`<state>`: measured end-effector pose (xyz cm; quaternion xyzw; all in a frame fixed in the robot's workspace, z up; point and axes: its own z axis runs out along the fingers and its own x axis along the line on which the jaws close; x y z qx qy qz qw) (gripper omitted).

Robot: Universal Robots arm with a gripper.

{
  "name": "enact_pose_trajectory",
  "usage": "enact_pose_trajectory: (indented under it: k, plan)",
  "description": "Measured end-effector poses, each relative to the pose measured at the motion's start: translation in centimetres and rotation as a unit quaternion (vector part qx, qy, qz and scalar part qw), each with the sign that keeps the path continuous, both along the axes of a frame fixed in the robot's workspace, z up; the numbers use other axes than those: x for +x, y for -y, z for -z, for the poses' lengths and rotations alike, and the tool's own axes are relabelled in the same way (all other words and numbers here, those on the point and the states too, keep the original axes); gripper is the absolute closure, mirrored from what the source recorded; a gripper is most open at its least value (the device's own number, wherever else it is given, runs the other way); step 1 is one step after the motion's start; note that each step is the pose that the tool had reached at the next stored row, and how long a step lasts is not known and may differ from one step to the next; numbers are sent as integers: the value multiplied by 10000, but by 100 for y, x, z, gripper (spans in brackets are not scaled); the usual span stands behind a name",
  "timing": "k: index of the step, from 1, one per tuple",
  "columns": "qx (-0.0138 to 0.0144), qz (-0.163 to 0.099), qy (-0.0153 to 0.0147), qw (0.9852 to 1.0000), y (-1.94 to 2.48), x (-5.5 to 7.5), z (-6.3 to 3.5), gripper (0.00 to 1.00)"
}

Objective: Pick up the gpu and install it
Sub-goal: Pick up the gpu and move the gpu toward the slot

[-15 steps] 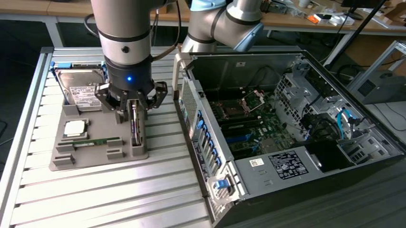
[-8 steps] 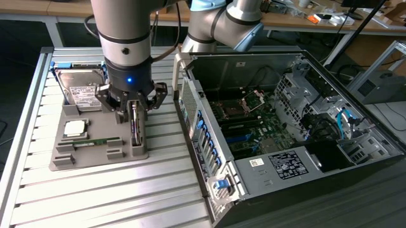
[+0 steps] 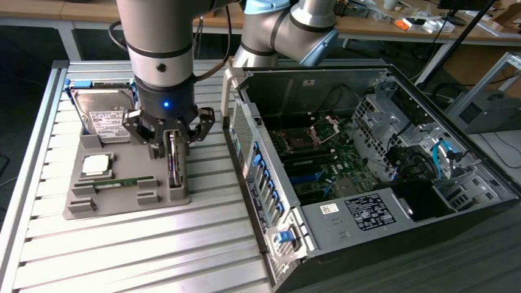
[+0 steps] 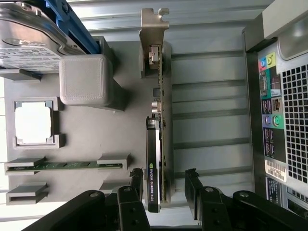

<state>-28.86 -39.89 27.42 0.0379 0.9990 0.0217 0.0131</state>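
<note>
The gpu [image 3: 173, 163] stands on edge in a slot of the grey holder tray [image 3: 122, 201], a dark card with a silvery end bracket [image 4: 153, 29]. My gripper [image 3: 170, 145] hangs directly over the card's near end and is open. In the wrist view the gpu [image 4: 161, 120] runs between my two black fingers [image 4: 136, 180]. The gripper [image 4: 163, 177] straddles the card, with a visible gap on the side toward the computer case. Nothing is held.
The tray also carries a hard drive [image 3: 102, 113], a processor [image 3: 96, 163] and a green memory stick [image 3: 114, 182]. The open computer case [image 3: 366, 171] lies at the exterior view's right, its rear panel [image 4: 284, 96] close beside the tray. Everything rests on a slatted metal table [image 3: 146, 256].
</note>
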Motion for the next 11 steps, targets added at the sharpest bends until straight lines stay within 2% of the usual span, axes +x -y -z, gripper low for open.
enact_pose_trajectory:
  k: [11]
  plan:
    - [0,0,0,10000,0,0,39,52]
